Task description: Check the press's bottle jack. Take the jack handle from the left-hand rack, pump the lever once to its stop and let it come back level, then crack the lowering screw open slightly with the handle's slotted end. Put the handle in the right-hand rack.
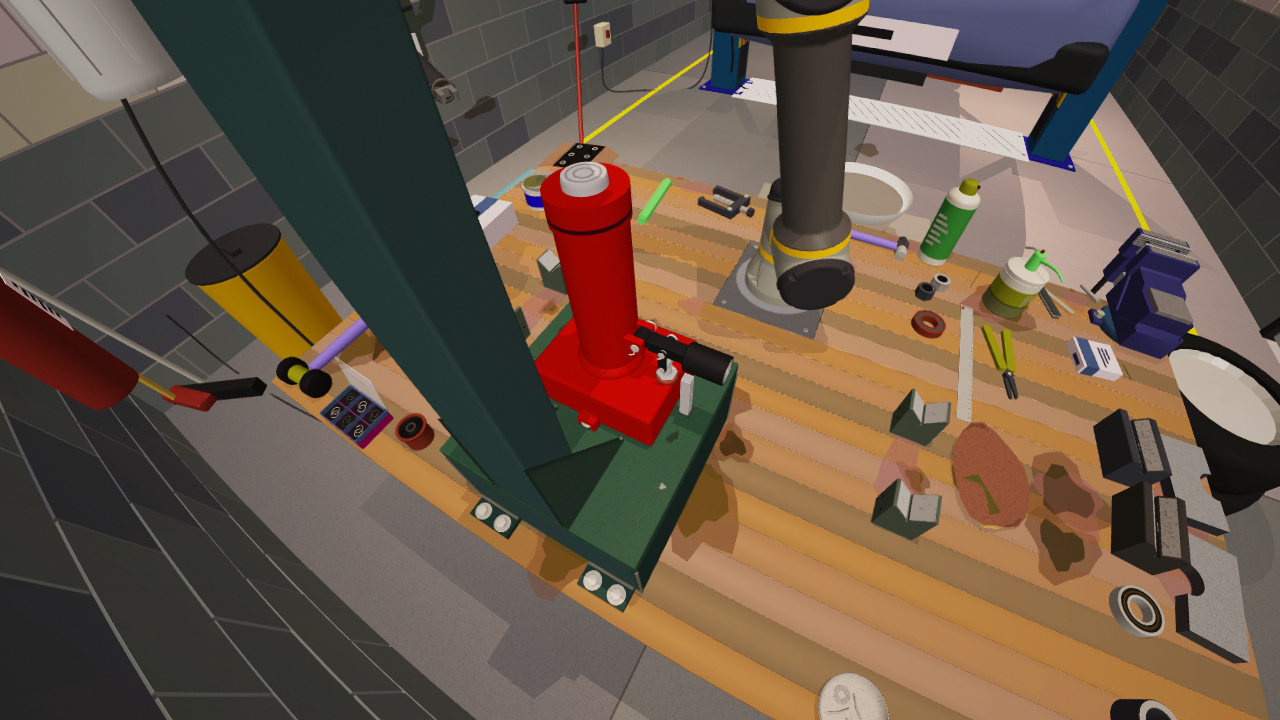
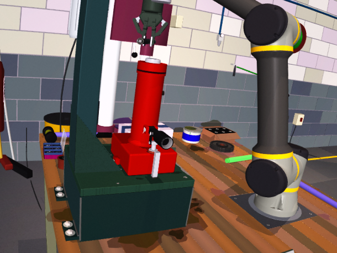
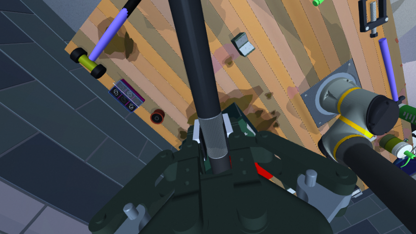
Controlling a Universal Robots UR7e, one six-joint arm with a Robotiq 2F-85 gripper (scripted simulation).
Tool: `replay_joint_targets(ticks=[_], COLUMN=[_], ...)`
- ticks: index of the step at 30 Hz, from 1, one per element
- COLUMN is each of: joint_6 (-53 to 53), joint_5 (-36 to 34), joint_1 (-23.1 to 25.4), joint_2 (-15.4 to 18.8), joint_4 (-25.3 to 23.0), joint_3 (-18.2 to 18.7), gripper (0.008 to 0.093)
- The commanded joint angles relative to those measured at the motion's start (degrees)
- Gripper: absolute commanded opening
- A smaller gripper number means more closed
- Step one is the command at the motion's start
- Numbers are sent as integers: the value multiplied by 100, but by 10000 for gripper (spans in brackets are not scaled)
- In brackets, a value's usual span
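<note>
The jack handle (image 3: 197, 72) is a long dark bar with a knurled grey band near one end. I hold it by that band in my closed gripper (image 2: 147, 38), high above the red bottle jack (image 1: 591, 269). From the second side camera the handle (image 2: 143, 41) shows nearly end-on. The jack stands on the green press base. Its black lever socket (image 1: 685, 354) sticks out level at the foot of the cylinder (image 2: 161, 138). The small lowering screw (image 1: 588, 419) sits on the front of the red base. The tall green press column (image 1: 358, 224) rises beside the jack.
The green press column stands close to the left of the jack. The arm's base (image 1: 797, 269) is bolted to the wooden bench behind it. Two grey V-block racks (image 1: 920, 416) (image 1: 906, 509) sit on the right. A mallet (image 3: 90, 62), clamps, bottles and a vise (image 1: 1146, 291) lie around.
</note>
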Motion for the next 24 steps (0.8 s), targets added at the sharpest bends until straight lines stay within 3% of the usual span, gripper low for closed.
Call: replay_joint_targets(ticks=[1,24], joint_6=[100,2680], joint_5=[0,0], joint_1=[0,0], joint_2=[-9,-9], joint_4=[-8,-8], joint_3=[-7,-7], gripper=[80,80])
